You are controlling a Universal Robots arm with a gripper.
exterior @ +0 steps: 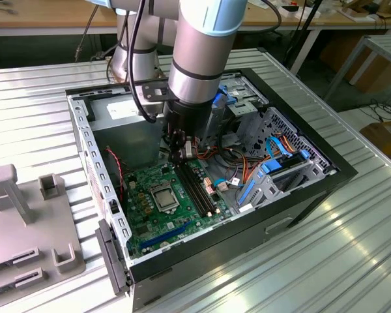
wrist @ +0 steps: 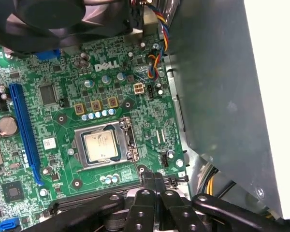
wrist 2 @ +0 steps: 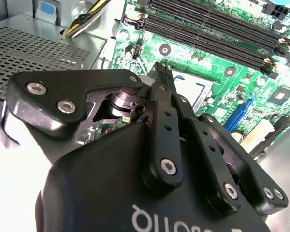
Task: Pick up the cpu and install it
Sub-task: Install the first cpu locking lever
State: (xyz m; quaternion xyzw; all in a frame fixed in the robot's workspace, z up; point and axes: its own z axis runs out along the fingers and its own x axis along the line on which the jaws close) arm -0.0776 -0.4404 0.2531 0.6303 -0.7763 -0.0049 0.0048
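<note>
Above the green motherboard (exterior: 166, 205), near the long black memory slots (exterior: 197, 189), the gripper (exterior: 177, 156) is held low inside the open computer case (exterior: 326, 171). In both wrist views its black fingers (wrist: 153, 186) are seen pressed together with no gap, and nothing is clamped between them. The cpu (wrist: 101, 146) is found already seated in the socket at the middle of the motherboard, its dull grey top facing up, with the shiny socket frame (wrist: 128, 140) around it; the gripper is apart from it, over the board edge just beside the socket. The retention frame may be judged not fully latched, though this cannot be told for certain. If the arm were lowered or swept sideways from here, the closed fingertips could be driven into the memory slot clips or small capacitors near the socket, or the chip could be nudged askew and socket pins bent.
</note>
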